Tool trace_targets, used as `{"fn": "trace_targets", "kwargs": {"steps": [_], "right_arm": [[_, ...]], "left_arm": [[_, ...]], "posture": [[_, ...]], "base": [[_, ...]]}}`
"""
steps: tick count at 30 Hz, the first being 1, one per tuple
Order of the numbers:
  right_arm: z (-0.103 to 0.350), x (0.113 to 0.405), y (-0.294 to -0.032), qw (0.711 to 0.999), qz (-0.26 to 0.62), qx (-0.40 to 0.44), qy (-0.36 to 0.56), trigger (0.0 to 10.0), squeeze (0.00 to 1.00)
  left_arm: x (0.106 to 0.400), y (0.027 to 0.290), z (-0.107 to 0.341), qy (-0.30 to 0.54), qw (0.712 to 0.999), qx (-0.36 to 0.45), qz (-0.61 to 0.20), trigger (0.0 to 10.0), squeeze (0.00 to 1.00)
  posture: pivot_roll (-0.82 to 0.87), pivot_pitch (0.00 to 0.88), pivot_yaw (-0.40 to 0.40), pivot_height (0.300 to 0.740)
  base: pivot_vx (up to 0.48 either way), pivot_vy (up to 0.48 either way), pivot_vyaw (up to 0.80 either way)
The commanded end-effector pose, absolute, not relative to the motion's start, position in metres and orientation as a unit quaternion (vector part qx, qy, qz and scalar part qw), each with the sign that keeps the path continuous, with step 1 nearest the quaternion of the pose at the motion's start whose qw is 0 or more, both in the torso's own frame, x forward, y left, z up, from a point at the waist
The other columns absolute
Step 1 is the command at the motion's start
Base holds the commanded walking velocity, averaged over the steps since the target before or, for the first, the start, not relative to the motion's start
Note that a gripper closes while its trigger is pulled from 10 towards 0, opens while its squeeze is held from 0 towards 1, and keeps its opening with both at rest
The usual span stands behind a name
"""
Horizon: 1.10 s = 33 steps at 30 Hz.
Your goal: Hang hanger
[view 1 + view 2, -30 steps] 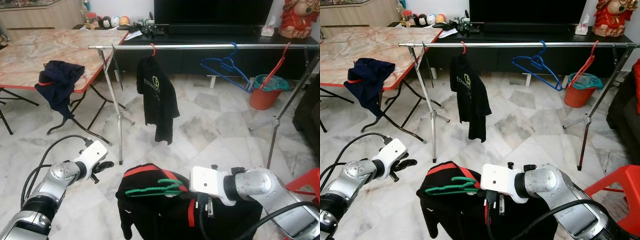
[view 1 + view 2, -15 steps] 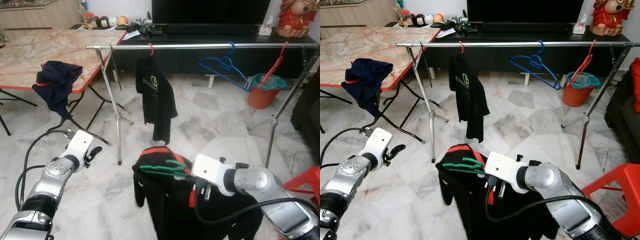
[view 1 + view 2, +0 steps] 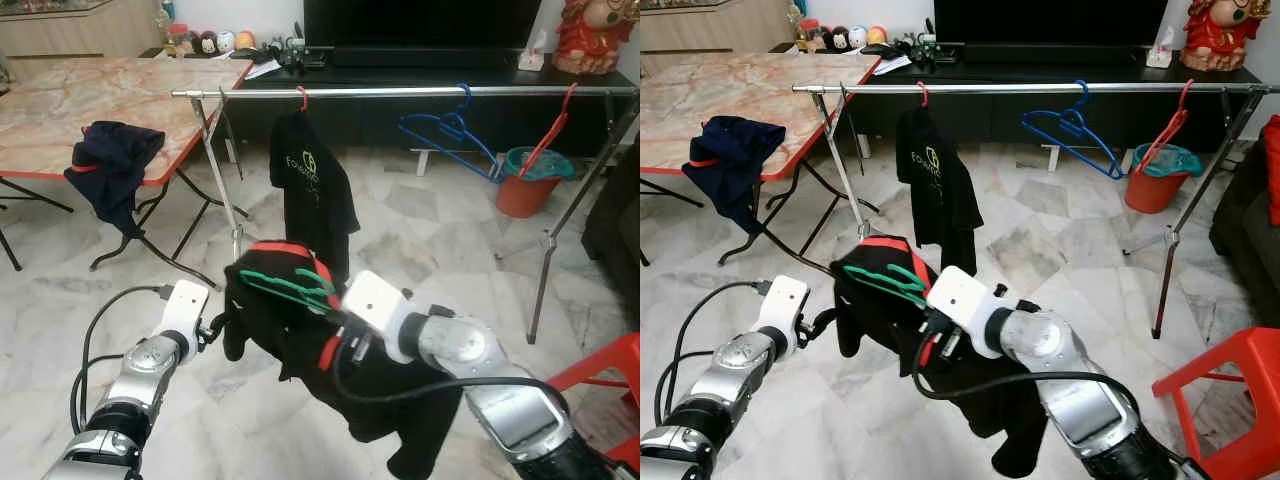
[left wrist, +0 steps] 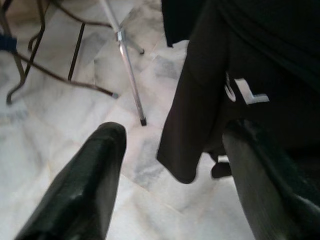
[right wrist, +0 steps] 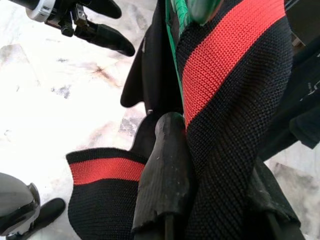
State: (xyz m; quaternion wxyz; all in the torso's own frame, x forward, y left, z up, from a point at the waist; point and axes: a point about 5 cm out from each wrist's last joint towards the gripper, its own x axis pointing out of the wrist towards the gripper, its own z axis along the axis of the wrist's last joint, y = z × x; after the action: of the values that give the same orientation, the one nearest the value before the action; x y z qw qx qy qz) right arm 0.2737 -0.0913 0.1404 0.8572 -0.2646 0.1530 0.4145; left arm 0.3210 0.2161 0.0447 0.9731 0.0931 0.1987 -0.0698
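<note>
Marble floor (image 3: 420,230) spreads under a silver clothes rail (image 3: 400,92) that runs across the room in front of a dark TV cabinet (image 3: 420,75). The right gripper (image 5: 200,200) is clenched on a black garment with red trim (image 3: 330,340) — its fingers (image 5: 165,180) pinch the knitted red-and-black collar, and a green hanger (image 3: 290,287) is threaded through the garment's neck, its hook poking out toward the rail. Garment and hanger are held up in the air, below the rail and just in front of a black T-shirt (image 3: 312,190) that hangs from the rail on a red hanger (image 3: 303,97). The left gripper (image 4: 170,165) sits low beside the garment's dangling sleeve, fingers spread wide with nothing between them; one fingertip (image 4: 107,137) is over bare floor, near the rail's stand leg (image 4: 127,65). Further along the rail hang a blue hanger (image 3: 450,135) and another red hanger (image 3: 555,125), with an orange bucket (image 3: 530,185) below. A dark garment (image 3: 115,165) drapes over the edge of a folding table (image 3: 100,90).
</note>
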Motion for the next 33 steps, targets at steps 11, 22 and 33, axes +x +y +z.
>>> {"fn": "trace_targets", "kwargs": {"steps": [11,22,33], "right_arm": [[0.153,0.267,-0.079,0.847,0.441,-0.267,0.131,10.0,0.0],[0.154,0.263,-0.077,0.838,0.456,-0.27,0.132,10.0,0.0],[0.152,0.264,-0.079,0.837,0.45,-0.28,0.137,10.0,0.0]], "left_arm": [[0.328,0.217,0.047,0.177,0.984,-0.01,0.019,10.0,1.0],[0.327,0.215,0.041,0.203,0.978,-0.049,-0.014,10.0,0.0],[0.305,0.223,0.02,0.265,0.957,0.04,-0.11,10.0,0.0]], "posture": [[-0.2,0.0,0.053,0.74],[-0.21,0.0,0.054,0.74],[-0.2,0.0,0.058,0.74]], "base": [[0.0,0.0,0.0],[0.0,0.0,0.0],[0.0,0.0,0.0]]}}
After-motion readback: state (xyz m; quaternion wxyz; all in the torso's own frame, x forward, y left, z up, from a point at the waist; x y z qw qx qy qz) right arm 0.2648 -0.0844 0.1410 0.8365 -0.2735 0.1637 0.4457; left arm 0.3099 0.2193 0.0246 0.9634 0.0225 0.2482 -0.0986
